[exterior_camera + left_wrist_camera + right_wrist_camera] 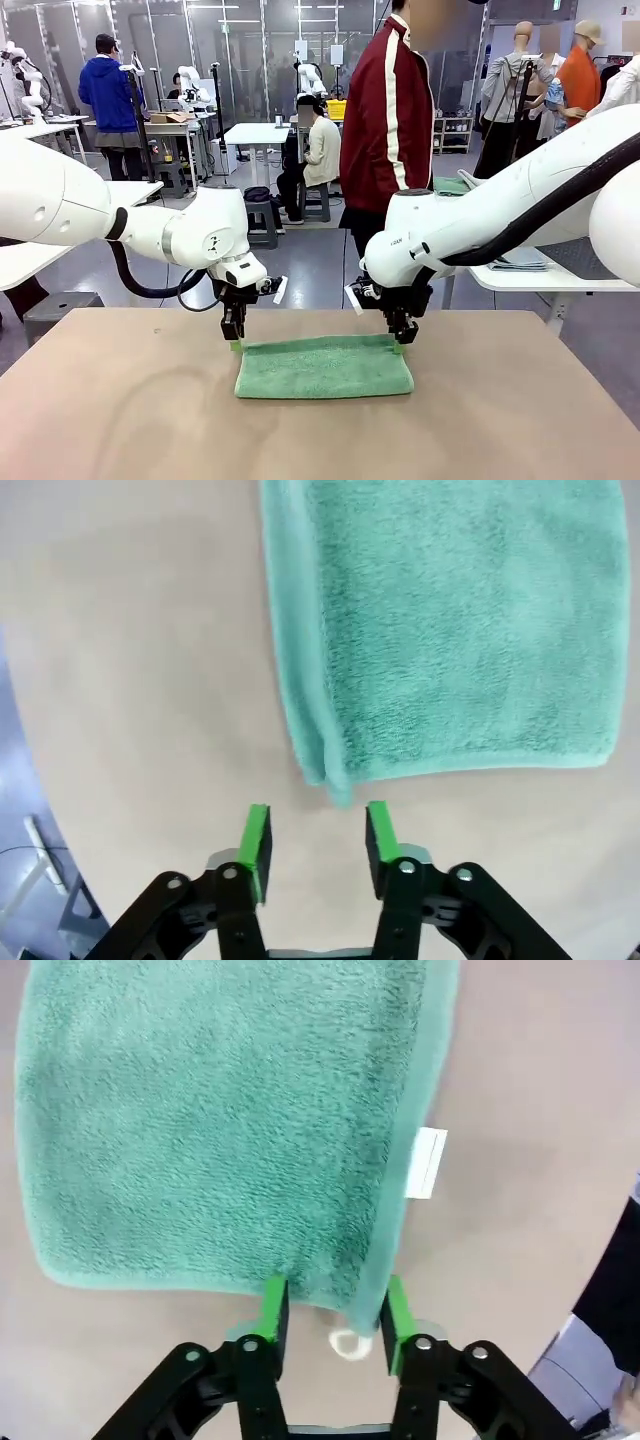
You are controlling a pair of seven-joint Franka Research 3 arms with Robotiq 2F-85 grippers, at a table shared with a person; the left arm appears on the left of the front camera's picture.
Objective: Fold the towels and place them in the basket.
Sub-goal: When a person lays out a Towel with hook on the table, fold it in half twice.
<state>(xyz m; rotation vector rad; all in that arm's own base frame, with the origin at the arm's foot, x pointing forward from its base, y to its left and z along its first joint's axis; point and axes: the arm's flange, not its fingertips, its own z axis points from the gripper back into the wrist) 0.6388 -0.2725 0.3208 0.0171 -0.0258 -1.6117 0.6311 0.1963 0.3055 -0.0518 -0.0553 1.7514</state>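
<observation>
Okay, mint green towel (323,367) folded on the table (120,420), soft floppy terry, probably light. Left gripper (317,820) gaping open just off one far corner, right gripper (334,1295) open astride the looped corner. Best pinched at corners, both layers.

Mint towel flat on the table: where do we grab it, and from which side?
I'd pinch the towel at its two far corners, coming down from above onto the far long edge. It lies flat, so only the stacked edges give anything to pinch; the left end effector and right end effector hover open right there.
</observation>
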